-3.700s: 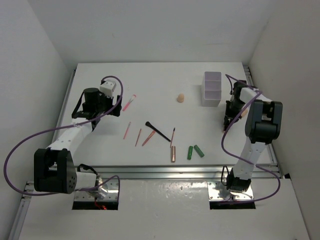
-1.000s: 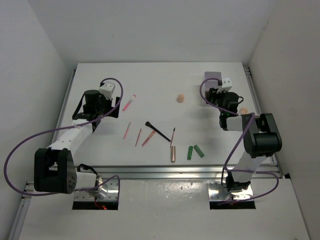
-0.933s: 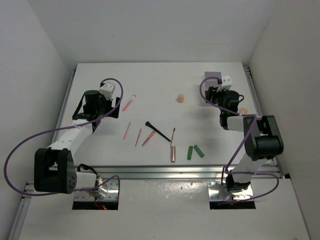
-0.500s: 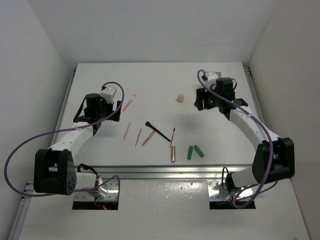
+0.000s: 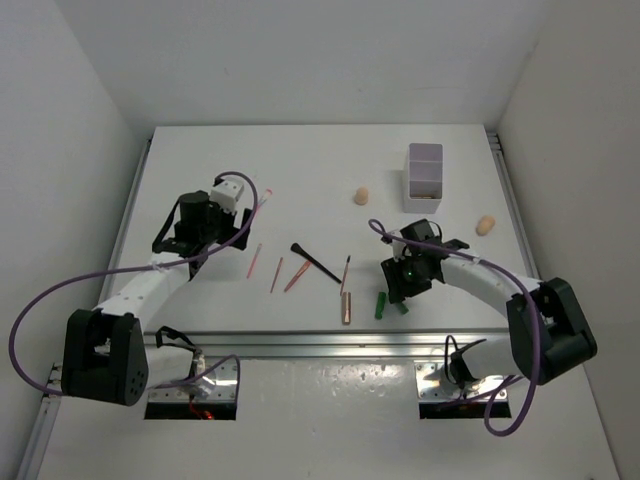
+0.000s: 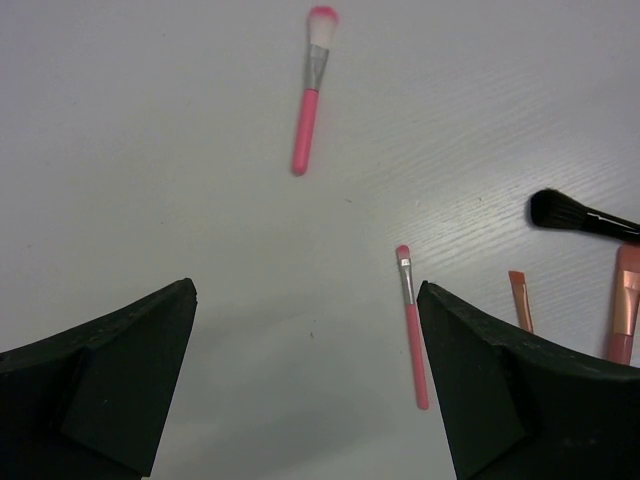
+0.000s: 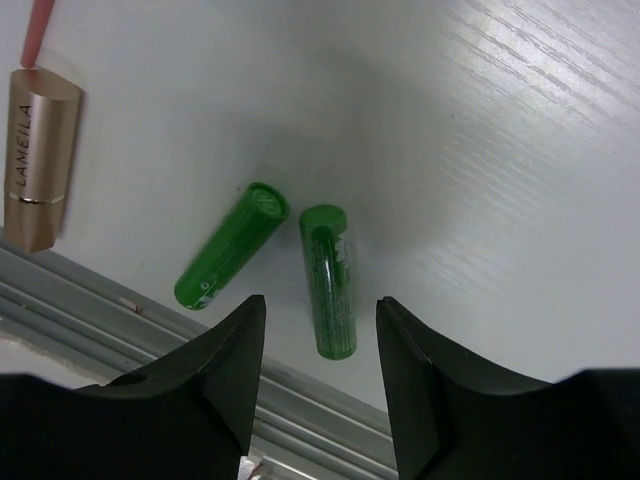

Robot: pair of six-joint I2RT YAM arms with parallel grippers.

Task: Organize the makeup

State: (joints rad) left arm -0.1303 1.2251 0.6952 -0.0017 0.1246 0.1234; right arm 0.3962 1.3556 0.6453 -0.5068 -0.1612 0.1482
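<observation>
My right gripper [image 5: 398, 285] is open and hovers over two green tubes [image 5: 381, 304] near the front edge. In the right wrist view one green tube [image 7: 328, 282] lies between my open fingers [image 7: 232, 360], and the other [image 7: 230, 245] lies just to the left. A rose-gold tube [image 5: 347, 307] lies left of them and shows in the right wrist view [image 7: 38, 170]. My left gripper [image 5: 232, 232] is open and empty above the bare table. A pink-handled brush [image 6: 311, 100] lies ahead of it and a thin pink brush [image 6: 412, 320] to its right. A black brush [image 5: 312, 260] lies mid-table.
The white compartment box [image 5: 424, 177] stands at the back right. One beige sponge [image 5: 361, 195] lies left of it and another [image 5: 486, 224] near the right edge. Thin pink pencils [image 5: 276, 274] lie left of the black brush. A metal rail [image 7: 300, 400] runs along the front edge.
My right arm has swung from the box at the back right down to the front middle, over the green tubes. My left gripper has shifted a little right and nearer.
</observation>
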